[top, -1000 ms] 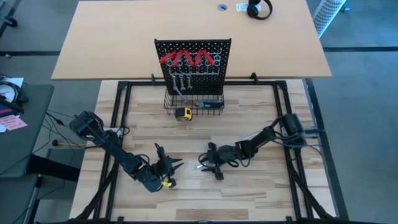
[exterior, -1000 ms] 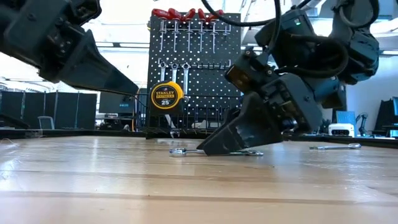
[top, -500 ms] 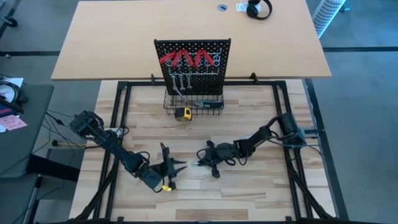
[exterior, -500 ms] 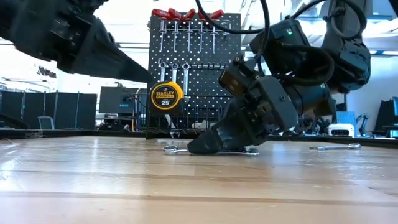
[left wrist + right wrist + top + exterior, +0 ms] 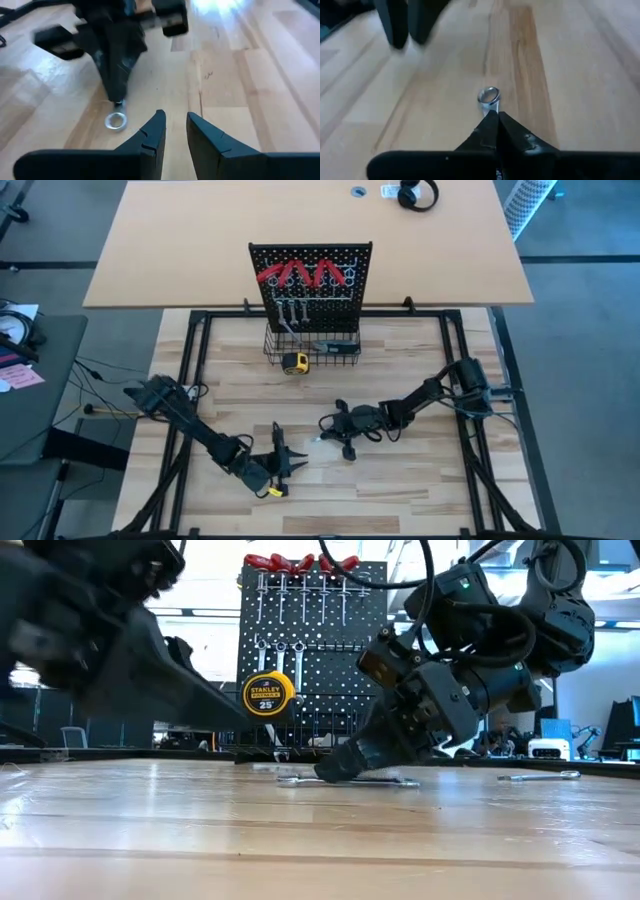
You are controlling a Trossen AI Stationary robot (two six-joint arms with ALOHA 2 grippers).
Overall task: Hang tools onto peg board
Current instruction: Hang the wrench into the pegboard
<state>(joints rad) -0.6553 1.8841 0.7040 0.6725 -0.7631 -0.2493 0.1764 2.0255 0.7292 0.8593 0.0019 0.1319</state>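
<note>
The tabletop is a slatted wooden surface inside a black frame, and most of its near half lies bare. The peg board stands upright at the far middle edge, with red-handled pliers hung along its top rows and wrenches below them. Its wire basket sits at its foot, and a yellow tape measure hangs on the front of the basket. Open wood lies between the basket and both arms, and to the left and right of the board along the frame rails.

The right gripper reaches in from the right frame edge to the middle of the tabletop, low against the wood. Its jaws are pressed together on a slim silver wrench that lies flat on the tabletop. In the right wrist view the wrench's ring end pokes out just past the closed tips. In the low view the shaft runs on under the gripper to the other side. A second wrench lies apart on the wood, farther right in the low view.

The left gripper comes in from the left edge and sits near the front, just beside the right gripper but apart from it. Its jaws stand slightly apart with nothing between them. The ring end lies just ahead of its tips, untouched.
</note>
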